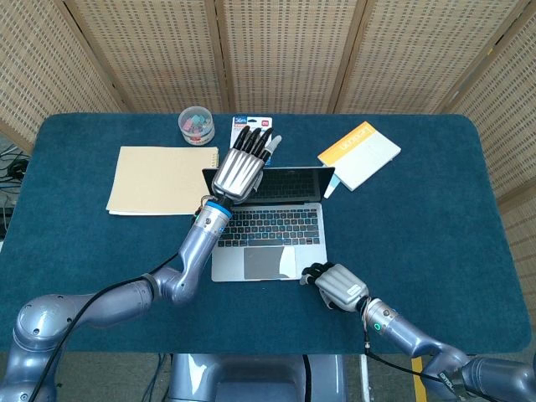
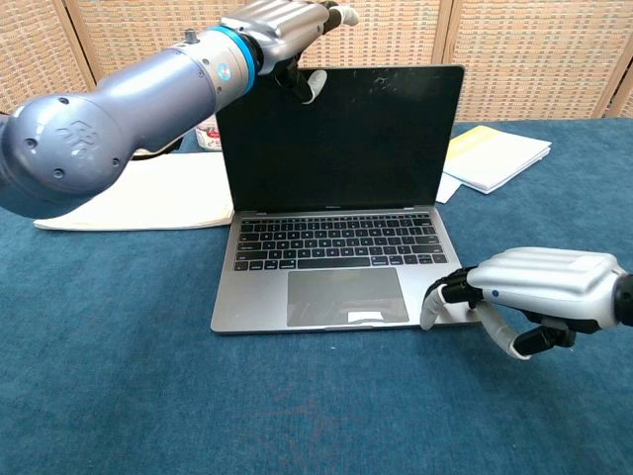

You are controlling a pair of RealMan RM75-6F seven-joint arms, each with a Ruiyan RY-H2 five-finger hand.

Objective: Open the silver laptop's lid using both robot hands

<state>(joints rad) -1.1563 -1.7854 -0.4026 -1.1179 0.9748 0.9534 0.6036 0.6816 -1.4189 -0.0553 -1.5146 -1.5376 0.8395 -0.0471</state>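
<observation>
The silver laptop (image 1: 272,228) stands open in the middle of the table, its dark screen (image 2: 346,139) nearly upright. My left hand (image 1: 239,171) is at the lid's top left corner, fingers stretched out over the top edge. In the chest view the left hand (image 2: 277,25) shows above the lid with its thumb in front of the screen; I cannot tell whether it touches. My right hand (image 1: 339,286) sits at the base's front right corner. Seen from the chest, the right hand (image 2: 539,289) has curled fingers, and their fingertips (image 2: 432,307) rest on that corner.
A tan folder (image 1: 161,178) lies left of the laptop. A yellow and white booklet (image 1: 358,153) lies to its right rear. A round tub of small coloured items (image 1: 196,123) and a blue and white packet (image 1: 251,128) sit behind the lid. Wicker screens back the table.
</observation>
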